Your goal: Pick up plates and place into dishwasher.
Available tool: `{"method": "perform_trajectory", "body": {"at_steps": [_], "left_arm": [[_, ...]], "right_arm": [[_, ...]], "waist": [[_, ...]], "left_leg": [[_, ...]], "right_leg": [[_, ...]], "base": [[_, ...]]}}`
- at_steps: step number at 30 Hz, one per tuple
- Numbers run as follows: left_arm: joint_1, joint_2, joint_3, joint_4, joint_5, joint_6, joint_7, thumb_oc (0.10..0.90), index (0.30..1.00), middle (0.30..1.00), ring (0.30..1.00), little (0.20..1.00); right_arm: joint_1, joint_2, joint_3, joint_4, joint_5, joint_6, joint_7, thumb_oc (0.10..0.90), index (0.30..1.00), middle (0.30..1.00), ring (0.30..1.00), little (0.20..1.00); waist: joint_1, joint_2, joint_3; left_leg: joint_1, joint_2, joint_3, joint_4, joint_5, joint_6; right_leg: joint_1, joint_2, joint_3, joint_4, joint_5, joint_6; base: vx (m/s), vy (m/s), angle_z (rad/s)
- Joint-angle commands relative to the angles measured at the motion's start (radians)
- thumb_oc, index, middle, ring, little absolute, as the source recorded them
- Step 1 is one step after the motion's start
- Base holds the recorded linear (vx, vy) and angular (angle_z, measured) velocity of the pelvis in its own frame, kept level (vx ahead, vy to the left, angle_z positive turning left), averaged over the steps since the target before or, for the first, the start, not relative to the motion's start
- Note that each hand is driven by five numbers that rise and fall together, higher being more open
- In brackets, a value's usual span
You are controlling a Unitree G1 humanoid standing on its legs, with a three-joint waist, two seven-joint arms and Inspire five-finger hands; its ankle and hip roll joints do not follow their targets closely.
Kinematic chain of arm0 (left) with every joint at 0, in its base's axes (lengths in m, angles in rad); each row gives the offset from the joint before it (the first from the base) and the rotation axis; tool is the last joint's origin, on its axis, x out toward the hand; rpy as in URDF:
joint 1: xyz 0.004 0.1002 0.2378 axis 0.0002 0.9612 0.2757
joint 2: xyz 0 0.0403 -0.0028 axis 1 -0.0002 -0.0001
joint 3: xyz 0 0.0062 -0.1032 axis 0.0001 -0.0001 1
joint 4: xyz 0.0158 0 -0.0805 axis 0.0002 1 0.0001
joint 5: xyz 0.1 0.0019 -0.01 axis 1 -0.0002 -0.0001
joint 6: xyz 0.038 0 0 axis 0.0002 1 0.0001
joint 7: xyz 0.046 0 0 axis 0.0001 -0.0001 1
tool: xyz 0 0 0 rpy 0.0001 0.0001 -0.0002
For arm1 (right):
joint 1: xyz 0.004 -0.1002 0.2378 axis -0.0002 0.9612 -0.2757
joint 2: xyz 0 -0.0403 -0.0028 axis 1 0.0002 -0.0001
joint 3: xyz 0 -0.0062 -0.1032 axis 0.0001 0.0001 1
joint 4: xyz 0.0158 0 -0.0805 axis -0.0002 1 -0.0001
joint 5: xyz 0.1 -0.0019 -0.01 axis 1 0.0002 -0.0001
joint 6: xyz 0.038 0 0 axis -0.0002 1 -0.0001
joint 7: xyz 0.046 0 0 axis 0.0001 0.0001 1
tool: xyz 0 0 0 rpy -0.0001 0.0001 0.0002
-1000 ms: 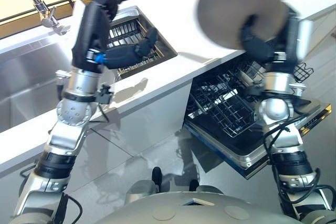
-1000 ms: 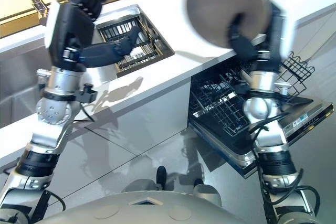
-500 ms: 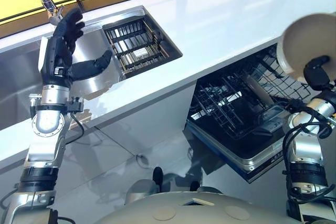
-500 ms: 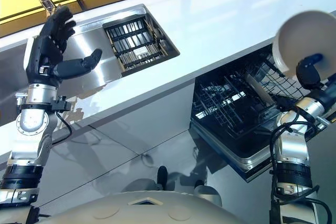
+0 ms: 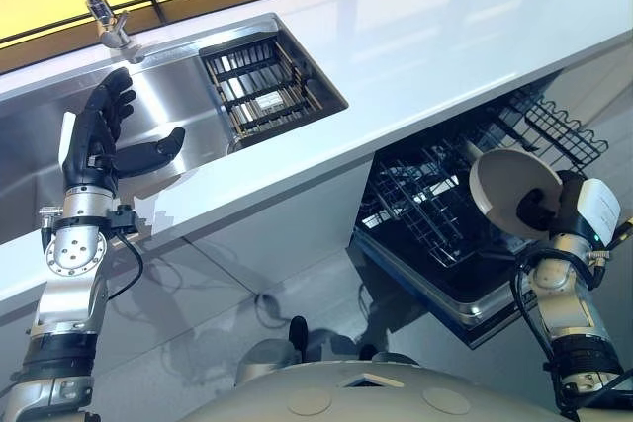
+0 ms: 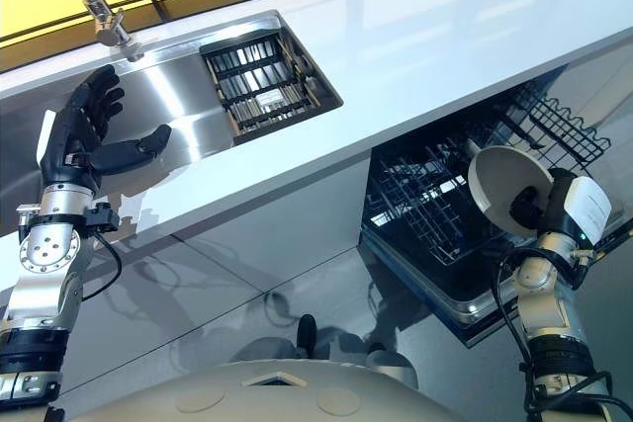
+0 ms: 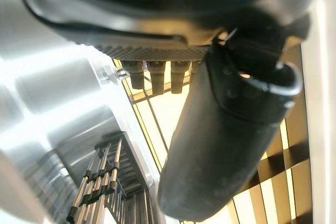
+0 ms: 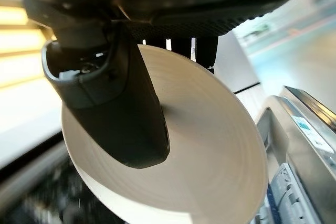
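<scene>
My right hand (image 5: 542, 212) pinches a round beige plate (image 5: 504, 185), thumb pressed on its face, and holds it upright just above the black wire rack (image 5: 435, 207) of the open dishwasher (image 5: 450, 289). In the right wrist view the plate (image 8: 210, 161) sits under my thumb (image 8: 131, 124). My left hand (image 5: 107, 137) hovers open over the steel sink (image 5: 178, 106), fingers spread, holding nothing. The left wrist view shows its thumb (image 7: 220, 145) with nothing in its grasp.
A dark slatted drying rack (image 5: 259, 86) sits in the sink's right part. The faucet (image 5: 99, 2) rises at the back left. The white countertop (image 5: 415, 37) runs across above the dishwasher. Its pulled-out rack has an upright wire basket (image 5: 559, 130) at the far right.
My right hand has brought the plate down from above the counter to just over the dishwasher rack. My left hand has lowered and drawn back to the left over the sink.
</scene>
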Motion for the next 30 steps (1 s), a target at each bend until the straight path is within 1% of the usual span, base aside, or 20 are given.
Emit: {"method": "perform_trajectory", "body": {"at_steps": [1, 4, 9, 11, 16, 19, 21, 23, 26, 27, 28, 29, 30], "left_arm": [[-0.066, 0.058, 0.054, -0.045, 0.009, -0.052, 0.021, 0.800, 0.900, 0.900, 0.900, 0.900], [-0.063, 0.058, 0.045, -0.054, 0.005, -0.044, 0.024, 0.800, 0.900, 0.900, 0.900, 0.900], [-0.056, 0.053, 0.038, -0.050, -0.006, -0.043, 0.019, 0.800, 0.900, 0.900, 0.900, 0.900], [-0.061, 0.052, 0.029, -0.047, -0.013, -0.039, 0.018, 0.800, 0.900, 0.900, 0.900, 0.900], [-0.074, 0.050, 0.007, -0.057, -0.023, -0.021, 0.009, 0.800, 0.900, 0.900, 0.900, 0.900], [-0.083, 0.051, -0.004, -0.058, -0.027, -0.012, 0.005, 0.800, 0.900, 0.900, 0.900, 0.900], [-0.092, 0.049, -0.013, -0.058, -0.029, -0.005, -0.001, 0.800, 0.900, 0.900, 0.900, 0.900], [-0.105, 0.049, -0.023, -0.054, -0.028, 0.002, -0.007, 0.800, 0.900, 0.900, 0.900, 0.900], [-0.121, 0.052, -0.037, -0.055, -0.032, 0.016, -0.017, 0.800, 0.900, 0.900, 0.900, 0.900], [-0.123, 0.052, -0.039, -0.055, -0.032, 0.018, -0.018, 0.800, 0.900, 0.900, 0.900, 0.900], [-0.127, 0.053, -0.044, -0.055, -0.033, 0.023, -0.023, 0.800, 0.900, 0.900, 0.900, 0.900], [-0.128, 0.052, -0.045, -0.057, -0.032, 0.028, -0.025, 0.800, 0.900, 0.900, 0.900, 0.900], [-0.128, 0.053, -0.046, -0.059, -0.031, 0.032, -0.028, 0.800, 0.900, 0.900, 0.900, 0.900]], "right_arm": [[-0.152, -0.167, 0.024, -0.019, -0.123, -0.010, -0.044, 0.100, 0.300, 0.300, 0.300, 0.200], [-0.177, -0.182, 0.064, -0.020, -0.147, 0.012, -0.031, 0.100, 0.300, 0.300, 0.300, 0.200], [-0.214, -0.185, 0.123, -0.002, -0.164, 0.063, 0.014, 0.100, 0.300, 0.300, 0.300, 0.200], [-0.245, -0.184, 0.157, 0.029, -0.164, 0.098, 0.047, 0.100, 0.300, 0.300, 0.300, 0.200], [-0.314, -0.171, 0.238, 0.102, -0.120, 0.242, 0.170, 0.100, 0.300, 0.300, 0.300, 0.200], [-0.350, -0.153, 0.271, 0.132, -0.098, 0.311, 0.221, 0.100, 0.300, 0.300, 0.300, 0.200], [-0.376, -0.132, 0.292, 0.158, -0.074, 0.365, 0.261, 0.100, 0.300, 0.300, 0.300, 0.200], [-0.408, -0.110, 0.319, 0.197, -0.071, 0.434, 0.312, 0.100, 0.300, 0.300, 0.300, 0.200], [-0.457, -0.093, 0.364, 0.285, -0.058, 0.497, 0.384, 0.100, 0.300, 0.300, 0.300, 0.200], [-0.462, -0.091, 0.369, 0.294, -0.054, 0.502, 0.387, 0.100, 0.300, 0.300, 0.300, 0.200], [-0.475, -0.081, 0.384, 0.320, -0.036, 0.514, 0.387, 0.432, 0.585, 0.585, 0.585, 0.532], [-0.482, -0.078, 0.387, 0.326, -0.024, 0.513, 0.389, 0.800, 0.900, 0.900, 0.900, 0.900], [-0.485, -0.076, 0.388, 0.324, -0.008, 0.505, 0.373, 0.800, 0.900, 0.900, 0.900, 0.900]], "waist": [[0.034, -0.002, -0.046], [0.047, 0.001, -0.041], [0.063, 0.007, -0.037], [0.072, 0.011, -0.033], [0.091, 0.018, -0.020], [0.099, 0.021, -0.013], [0.106, 0.023, -0.011], [0.113, 0.025, -0.009], [0.126, 0.024, -0.008], [0.127, 0.024, -0.008], [0.132, 0.023, -0.010], [0.133, 0.023, -0.011], [0.134, 0.022, -0.011]], "left_leg": [[0.075, -0.001, 0.028, 0.012, -0.132, -0.027], [0.069, -0.004, 0.014, 0.009, -0.127, -0.029], [0.060, -0.005, -0.002, 0.007, -0.120, -0.034], [0.055, -0.004, -0.009, 0.007, -0.114, -0.036], [0.044, -0.005, -0.029, 0.008, -0.099, -0.041], [0.044, -0.007, -0.039, 0.010, -0.094, -0.043], [0.045, -0.008, -0.044, 0.010, -0.091, -0.043], [0.048, -0.008, -0.049, 0.011, -0.090, -0.043], [0.056, -0.010, -0.054, 0.011, -0.090, -0.043], [0.057, -0.010, -0.055, 0.011, -0.090, -0.042], [0.063, -0.011, -0.056, 0.011, -0.091, -0.041], [0.067, -0.011, -0.056, 0.011, -0.092, -0.040], [0.070, -0.011, -0.057, 0.010, -0.093, -0.039]], "right_leg": [[-0.050, 0.027, -0.034, 0.069, -0.044, 0.006], [-0.050, 0.025, -0.041, 0.065, -0.043, 0.007], [-0.047, 0.021, -0.054, 0.061, -0.043, 0.009], [-0.047, 0.018, -0.059, 0.063, -0.044, 0.007], [-0.046, 0.012, -0.072, 0.070, -0.044, 0.003], [-0.043, 0.009, -0.077, 0.074, -0.045, 0.000], [-0.039, 0.007, -0.081, 0.077, -0.045, -0.001], [-0.036, 0.004, -0.086, 0.084, -0.048, -0.002], [-0.028, 0.000, -0.096, 0.088, -0.048, -0.003], [-0.027, 0.000, -0.097, 0.088, -0.047, -0.003], [-0.022, -0.002, -0.099, 0.089, -0.047, -0.003], [-0.020, -0.002, -0.101, 0.091, -0.047, -0.002], [-0.018, -0.002, -0.101, 0.092, -0.048, -0.002]], "base": [[0.01, 0.006, 0.16], [0.01, 0.005, 0.24], [0.02, 0.016, 0.15], [0.01, 0.033, 0.19], [0.01, 0.036, 0.15], [0.02, 0.034, 0.18], [0.03, 0.034, 0.23], [0.03, 0.029, 0.10], [0.04, 0.026, 0.07], [0.05, 0.023, 0.05], [0.05, 0.015, 0.03], [0.05, 0.015, 0.04], [0.03, 0.008, 0.03]]}}
